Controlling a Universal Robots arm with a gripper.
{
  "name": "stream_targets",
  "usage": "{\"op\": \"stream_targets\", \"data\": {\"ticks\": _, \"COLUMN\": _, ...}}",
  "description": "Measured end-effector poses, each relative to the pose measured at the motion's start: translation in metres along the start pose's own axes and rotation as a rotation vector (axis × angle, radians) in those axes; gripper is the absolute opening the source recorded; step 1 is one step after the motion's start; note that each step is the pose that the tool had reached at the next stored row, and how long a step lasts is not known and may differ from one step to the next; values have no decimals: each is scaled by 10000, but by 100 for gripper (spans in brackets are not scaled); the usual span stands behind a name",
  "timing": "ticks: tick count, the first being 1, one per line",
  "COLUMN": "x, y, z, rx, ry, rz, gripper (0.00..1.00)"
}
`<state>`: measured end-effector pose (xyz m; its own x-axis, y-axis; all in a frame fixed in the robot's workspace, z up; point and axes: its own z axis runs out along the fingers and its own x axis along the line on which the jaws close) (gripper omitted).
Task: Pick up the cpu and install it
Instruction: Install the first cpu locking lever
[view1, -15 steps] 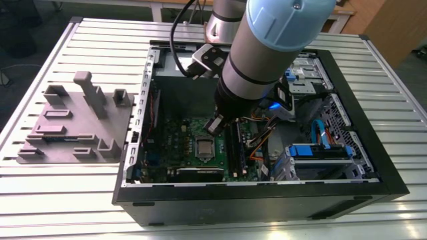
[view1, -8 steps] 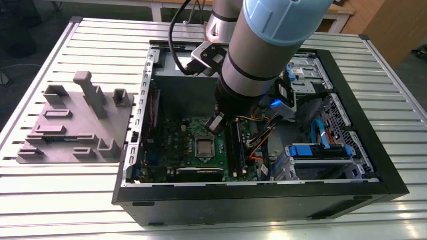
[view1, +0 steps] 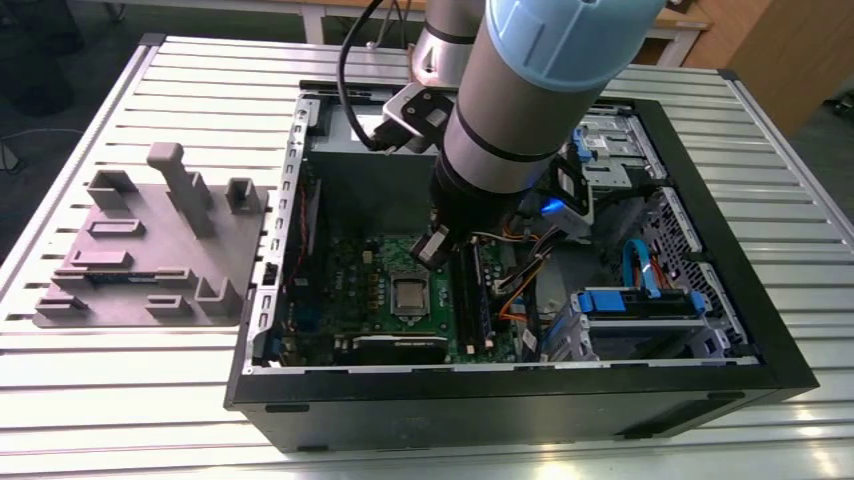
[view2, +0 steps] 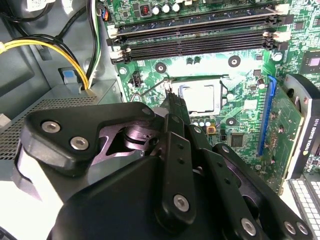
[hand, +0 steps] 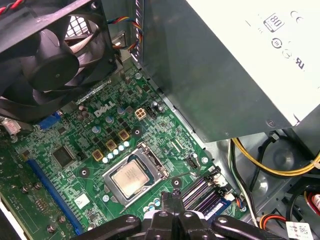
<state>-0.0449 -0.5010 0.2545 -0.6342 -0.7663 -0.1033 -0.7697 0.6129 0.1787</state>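
An open computer case (view1: 534, 400) is laid on its side on a slatted metal table (view1: 134, 400). Within it a green board (hand: 85, 172) is seen, and the cpu (hand: 131, 179) is found lying flat inside the metal-framed socket (hand: 159, 171) of that board, silvery top upward. The gripper (view2: 170, 97) is held just above the board beside the socket, at the side toward the memory slots (view2: 200, 37); its fingers are drawn together with nothing between them. A black fan (hand: 47, 60) and a large grey box (hand: 200, 75) are also housed in the case, with yellow cables (hand: 270, 170) beside the box. A white label (hand: 260, 45) bearing dark print and symbols is fixed to the box, and white lettering is printed on the board. A grey moulded stand (view1: 147, 250) is set on the table at the exterior view's left of the case.
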Motion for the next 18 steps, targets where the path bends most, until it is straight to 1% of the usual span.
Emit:
{"op": "stream_targets", "data": {"ticks": 7, "x": 0, "y": 1, "z": 0, "rx": 0, "ry": -1, "rz": 0, "gripper": 10}}
{"op": "stream_targets", "data": {"ticks": 8, "x": 1, "y": 2, "z": -5, "rx": 1, "ry": 0, "rz": 0, "gripper": 10}}
{"op": "stream_targets", "data": {"ticks": 11, "x": -5, "y": 13, "z": -62, "rx": 0, "ry": -1, "rz": 0, "gripper": 10}}
{"op": "stream_targets", "data": {"ticks": 12, "x": -6, "y": 15, "z": -71, "rx": 1, "ry": -1, "rz": 0, "gripper": 10}}
{"op": "stream_targets", "data": {"ticks": 18, "x": -6, "y": 15, "z": -73, "rx": 3, "ry": -3, "rz": -1, "gripper": 10}}
